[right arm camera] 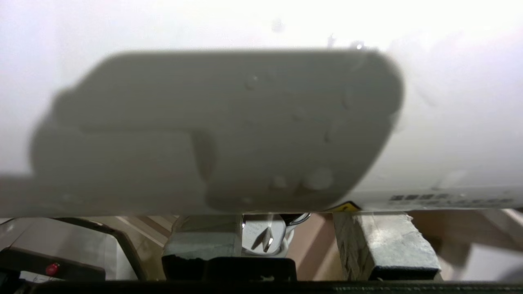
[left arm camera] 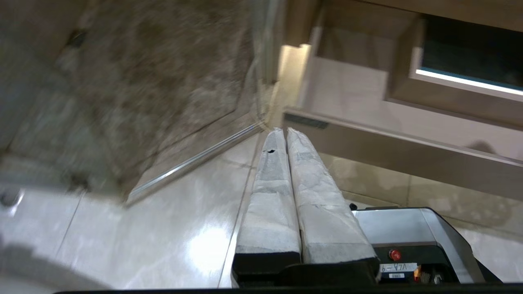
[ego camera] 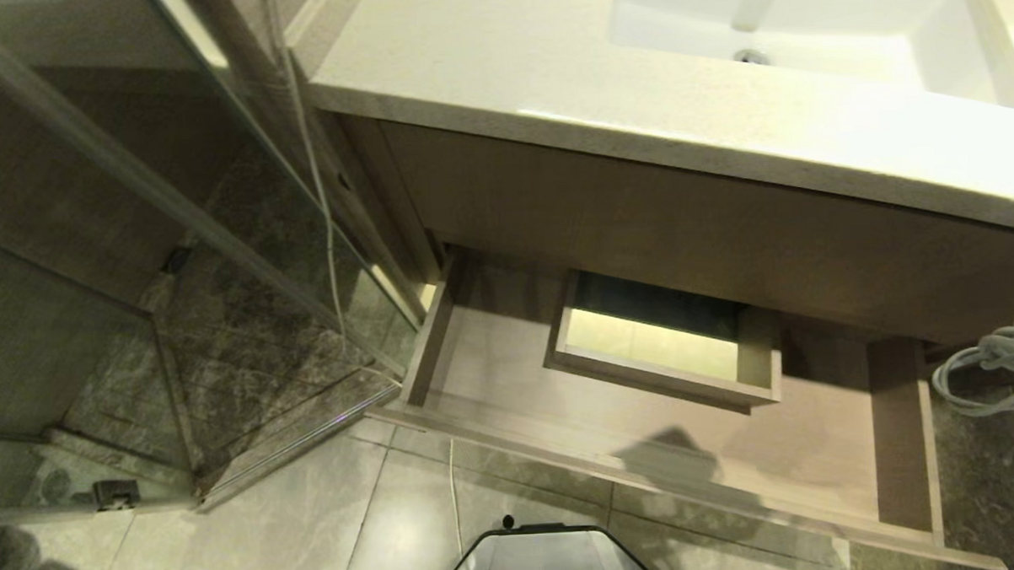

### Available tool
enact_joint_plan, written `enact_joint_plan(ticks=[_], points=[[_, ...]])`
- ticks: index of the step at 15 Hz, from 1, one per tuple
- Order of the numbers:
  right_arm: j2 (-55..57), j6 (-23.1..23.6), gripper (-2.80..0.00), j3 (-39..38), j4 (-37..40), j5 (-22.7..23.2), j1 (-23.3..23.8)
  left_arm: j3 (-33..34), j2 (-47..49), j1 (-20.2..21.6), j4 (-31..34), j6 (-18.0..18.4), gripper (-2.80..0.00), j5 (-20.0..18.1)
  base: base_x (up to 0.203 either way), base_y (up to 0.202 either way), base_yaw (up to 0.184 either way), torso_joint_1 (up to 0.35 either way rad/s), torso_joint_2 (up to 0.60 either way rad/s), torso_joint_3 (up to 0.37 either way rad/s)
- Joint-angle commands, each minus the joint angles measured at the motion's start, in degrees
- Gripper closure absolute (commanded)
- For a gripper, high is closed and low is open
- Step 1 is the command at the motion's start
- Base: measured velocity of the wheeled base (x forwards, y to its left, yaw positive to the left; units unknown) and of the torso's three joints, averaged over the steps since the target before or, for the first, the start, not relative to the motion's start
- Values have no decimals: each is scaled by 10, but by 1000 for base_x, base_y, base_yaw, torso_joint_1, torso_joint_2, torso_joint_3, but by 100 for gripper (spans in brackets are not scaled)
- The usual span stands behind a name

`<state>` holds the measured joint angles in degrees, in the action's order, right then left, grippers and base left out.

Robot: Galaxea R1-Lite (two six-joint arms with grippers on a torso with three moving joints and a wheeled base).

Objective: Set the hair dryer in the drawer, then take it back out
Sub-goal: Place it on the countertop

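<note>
The white hair dryer (right arm camera: 229, 122) fills most of the right wrist view, and my right gripper (right arm camera: 288, 220) is shut on it, a padded finger (right arm camera: 384, 245) on each side. Its white plug (right arm camera: 261, 239) hangs between the fingers. In the head view only the bundled white cord (ego camera: 995, 361) shows, at the right edge beside the drawer's right end. The wood-grain drawer (ego camera: 510, 361) stands pulled out under the vanity, with nothing lying in it and a boxed cutout (ego camera: 661, 347) in its middle. My left gripper (left arm camera: 284, 132) is shut and parked above the floor, close to the drawer front (left arm camera: 408, 155).
A pale counter (ego camera: 508, 66) with a white sink (ego camera: 801, 22) overhangs the drawer. A glass shower door (ego camera: 219, 244) and a thin hanging cable (ego camera: 330, 240) stand to the left. My base (ego camera: 550, 562) sits on the tiled floor before the drawer.
</note>
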<state>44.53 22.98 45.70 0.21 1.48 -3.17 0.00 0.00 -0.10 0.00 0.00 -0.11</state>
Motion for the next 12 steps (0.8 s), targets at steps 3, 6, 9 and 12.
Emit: enact_joint_plan(ticks=[3,6,9,12], points=[[0,1,0,0,0,0,-4,1,0,0,0,0,0,0,1,-4,165,1,0,3],[1,5,0,1,5,0,-9,0,0,0,0,0,0,0,2,-12,140,2,-2,3],[-1,5,0,-4,3,0,-9,1,0,0,0,0,0,0,11,-3,22,3,1,2],[-1,5,0,-4,2,0,-9,1,0,0,0,0,0,0,0,0,0,40,3,71]])
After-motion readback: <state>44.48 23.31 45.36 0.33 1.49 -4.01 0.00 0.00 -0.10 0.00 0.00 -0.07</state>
